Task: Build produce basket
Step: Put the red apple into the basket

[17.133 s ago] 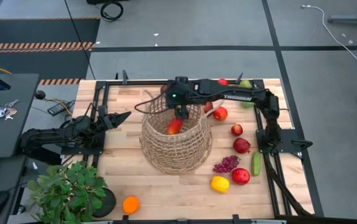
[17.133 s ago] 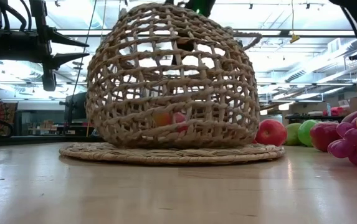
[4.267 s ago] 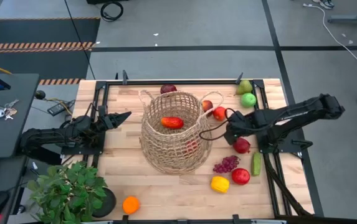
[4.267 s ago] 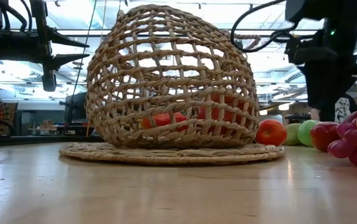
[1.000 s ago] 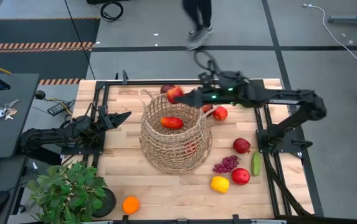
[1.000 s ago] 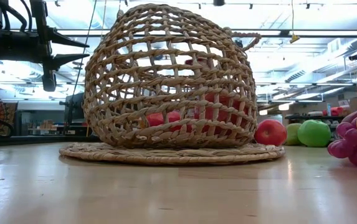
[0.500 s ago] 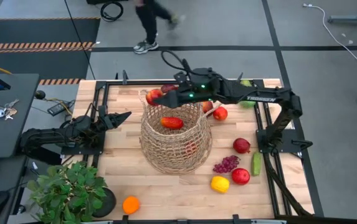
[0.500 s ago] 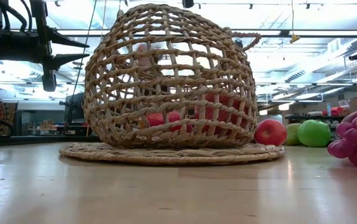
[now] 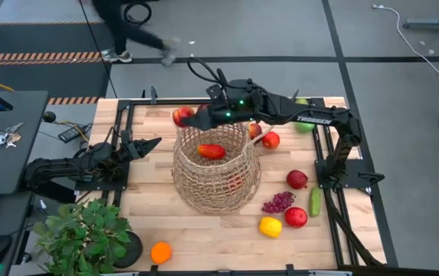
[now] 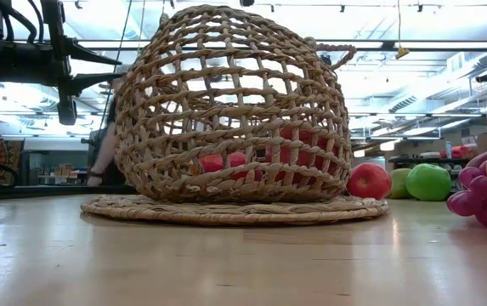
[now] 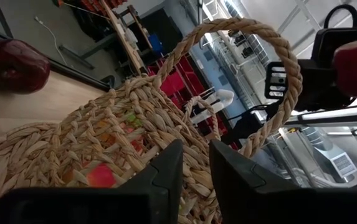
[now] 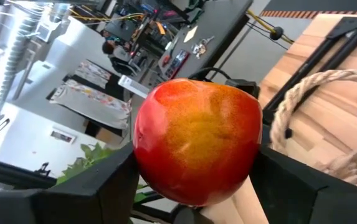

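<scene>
The step in hand is carrying one more fruit to the large tan open-weave wicker basket (image 9: 216,170), which stands on its flat woven mat near the middle of the pale wooden tabletop (image 9: 204,238). The right tool (image 9: 189,117) is stretched out over the basket's far rim, its fingers pinching a round red-and-yellow apple (image 9: 182,116); the right wrist view shows that apple (image 12: 197,140) clamped between the two dark fingers, with a loop handle just beside it. From above, the apple sits at or slightly outside the rim on the far left of the basket, not squarely over the opening.

A long red pepper (image 9: 211,151) already lies inside the basket, and more red shapes show through the weave in the low view. Right of the basket, other produce waits: red apples (image 9: 296,179), a bunch of purple grapes (image 9: 278,202), a yellow bell pepper (image 9: 270,226) and a green cucumber (image 9: 315,202).

The left tool (image 9: 152,143) waits left of the basket, fingers slightly open on nothing.

Next, the apple probably needs bringing back over the mouth, then letting go low enough not to bounce out.
</scene>
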Robot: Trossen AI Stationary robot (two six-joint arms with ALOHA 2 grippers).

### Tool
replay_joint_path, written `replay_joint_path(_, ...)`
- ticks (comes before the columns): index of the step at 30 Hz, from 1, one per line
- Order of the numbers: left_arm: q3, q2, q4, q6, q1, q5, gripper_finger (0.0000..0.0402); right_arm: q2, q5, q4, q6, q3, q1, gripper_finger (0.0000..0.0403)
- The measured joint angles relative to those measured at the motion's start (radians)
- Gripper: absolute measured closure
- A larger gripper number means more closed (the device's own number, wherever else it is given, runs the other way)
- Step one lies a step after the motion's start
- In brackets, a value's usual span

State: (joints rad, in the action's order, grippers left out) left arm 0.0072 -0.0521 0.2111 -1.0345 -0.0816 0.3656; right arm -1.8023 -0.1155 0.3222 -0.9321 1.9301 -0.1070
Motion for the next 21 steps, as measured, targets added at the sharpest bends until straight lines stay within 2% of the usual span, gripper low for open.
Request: replay_joint_path(21, 0.0, 0.0, 0.0, 0.0, 0.0, 0.0, 0.0312, 0.001, 0.019, 0.039, -0.008, 0.0, -0.001, 0.0123)
